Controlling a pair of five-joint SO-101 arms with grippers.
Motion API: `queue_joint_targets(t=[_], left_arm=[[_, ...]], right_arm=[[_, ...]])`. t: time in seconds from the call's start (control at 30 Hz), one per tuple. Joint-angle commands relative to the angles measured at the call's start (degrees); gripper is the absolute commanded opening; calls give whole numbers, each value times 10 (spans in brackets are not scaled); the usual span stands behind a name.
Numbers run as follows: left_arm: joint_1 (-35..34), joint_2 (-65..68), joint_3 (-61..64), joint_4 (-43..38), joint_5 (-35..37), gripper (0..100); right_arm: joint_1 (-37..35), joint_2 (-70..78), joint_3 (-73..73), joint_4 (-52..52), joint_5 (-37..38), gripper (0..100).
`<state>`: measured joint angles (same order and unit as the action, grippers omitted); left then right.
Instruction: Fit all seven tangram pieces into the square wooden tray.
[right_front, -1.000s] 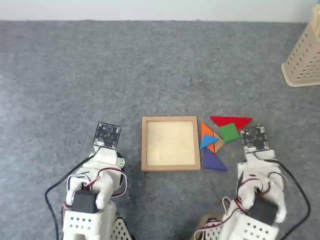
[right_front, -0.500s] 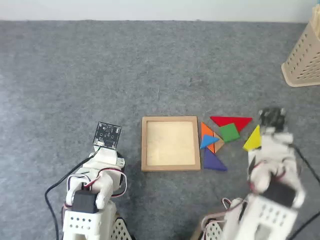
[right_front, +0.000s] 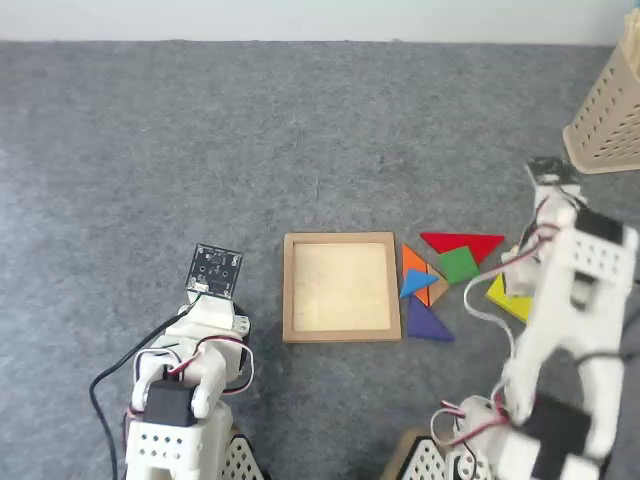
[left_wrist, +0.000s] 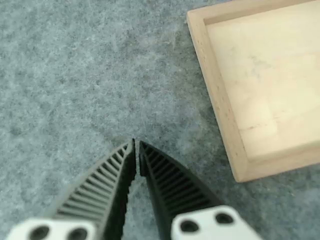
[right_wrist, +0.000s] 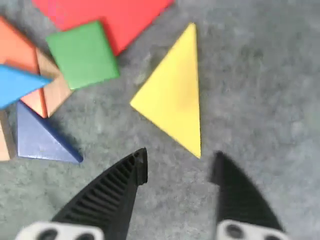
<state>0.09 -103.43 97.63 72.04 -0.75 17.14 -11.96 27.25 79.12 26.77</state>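
The right end effector (right_wrist: 180, 156) is hovering, fingers apart, near the yellow triangle (right_wrist: 175, 97), which is lying right of the tray (right_front: 340, 240) at the right of the high view. I think it should be straddling two edges squarely. The left end effector (left_wrist: 136, 145) is staying together.

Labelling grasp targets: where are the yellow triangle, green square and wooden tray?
yellow triangle (right_wrist: 172, 102), right wrist view, middle of its face
green square (right_wrist: 82, 52), right wrist view, middle of its face
wooden tray (left_wrist: 220, 100), left wrist view, on its rim
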Motion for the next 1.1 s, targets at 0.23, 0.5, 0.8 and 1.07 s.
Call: queue_joint_targets(t=[0.23,0.5,0.8,1.07], left_arm=[[-4,-12,-11,4,4,12],[-3,-12,-11,4,4,12],[-4,-12,-11,4,4,12],[-4,-12,-11,4,4,12]], right_arm=[[-88,108,-57,-7,31,386],[-80,168,-33,-92,4,396],[-32,245,-58,-131,7,395],[-32,290,-65,-159,4,366]])
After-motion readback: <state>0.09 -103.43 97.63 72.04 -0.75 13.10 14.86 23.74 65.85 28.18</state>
